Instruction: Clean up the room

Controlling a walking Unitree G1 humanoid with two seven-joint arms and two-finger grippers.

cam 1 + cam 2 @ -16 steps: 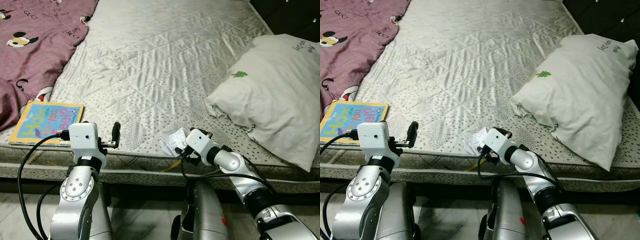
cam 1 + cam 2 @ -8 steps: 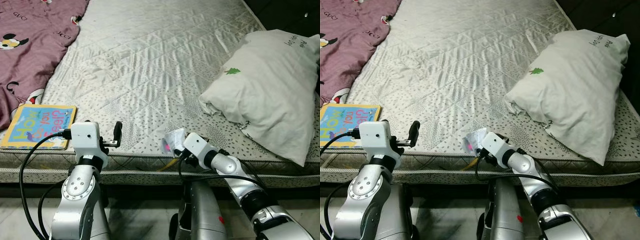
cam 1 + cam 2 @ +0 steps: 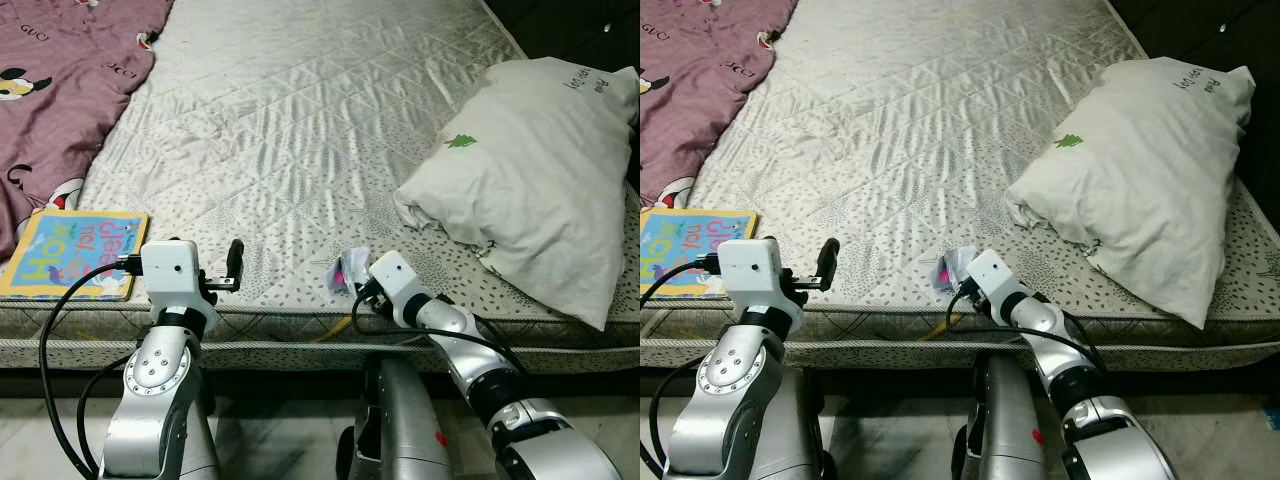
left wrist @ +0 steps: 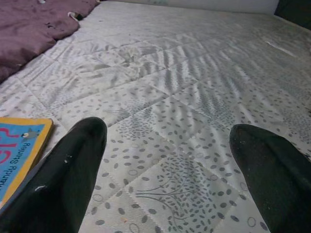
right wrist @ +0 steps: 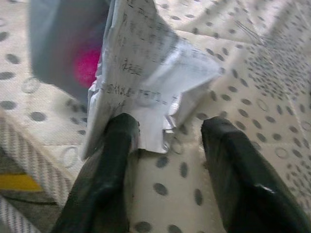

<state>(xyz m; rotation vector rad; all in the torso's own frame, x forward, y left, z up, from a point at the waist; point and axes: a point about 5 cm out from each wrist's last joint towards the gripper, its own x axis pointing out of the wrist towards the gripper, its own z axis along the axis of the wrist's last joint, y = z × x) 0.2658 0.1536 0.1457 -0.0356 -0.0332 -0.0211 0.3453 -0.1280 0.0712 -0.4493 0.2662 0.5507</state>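
Here the right arm reached forward and low over the near edge of the mattress (image 3: 300,120), its wrist bent toward the crumpled wrapper (image 5: 146,92) lying just inside that edge, about midway along it. The right gripper (image 5: 167,145) stood partly open, its two black fingers (image 5: 104,160) spread on either side of the wrapper's lower corner; one finger touched the paper's edge, the other sat apart on the dotted cover, so nothing was yet clamped. The wrapper showed printed text and a pink patch. The left arm was raised upright before the near edge, toward the near left corner, with the left gripper (image 4: 167,160) wide open and empty above the cover. A picture book (image 3: 70,250) lay at the near left corner, a purple blanket (image 3: 60,90) behind it along the left edge, and a white pillow (image 3: 540,170) by the right edge.
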